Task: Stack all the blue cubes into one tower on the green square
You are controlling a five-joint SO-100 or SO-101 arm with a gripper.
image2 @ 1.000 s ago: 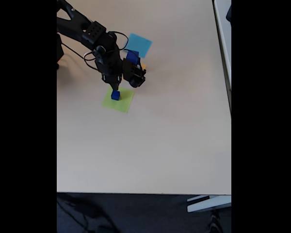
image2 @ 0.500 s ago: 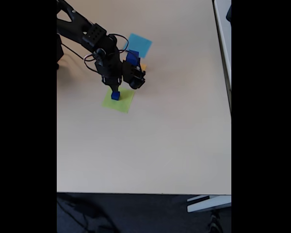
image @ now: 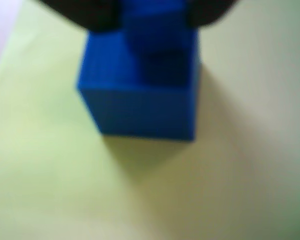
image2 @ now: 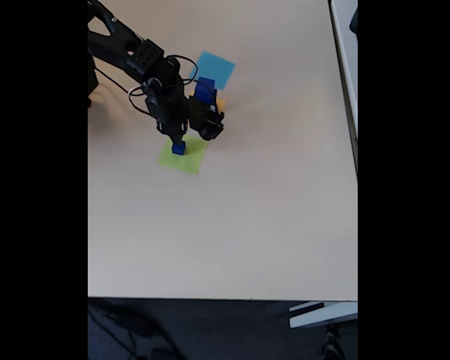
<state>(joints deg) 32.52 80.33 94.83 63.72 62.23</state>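
Observation:
In the wrist view a blue cube [image: 140, 107] stands on the green square [image: 50, 165]. A smaller blue cube [image: 155, 30] rests on top of it, pinched between my two black fingers [image: 85, 12] at the top edge. In the fixed view my gripper [image2: 177, 139] points down over this blue stack [image2: 179, 149], which sits near the far edge of the green square [image2: 187, 159]. A further blue cube [image2: 204, 90] stands behind the arm, by the light blue paper square.
A light blue paper square [image2: 216, 67] and a sliver of an orange-yellow square [image2: 220, 102] lie behind the gripper. The black arm [image2: 135, 52] reaches in from the top left. The beige table [image2: 247, 225] is bare toward its front edge.
The wrist has barely moved over the green square. The blue stack stays where it was.

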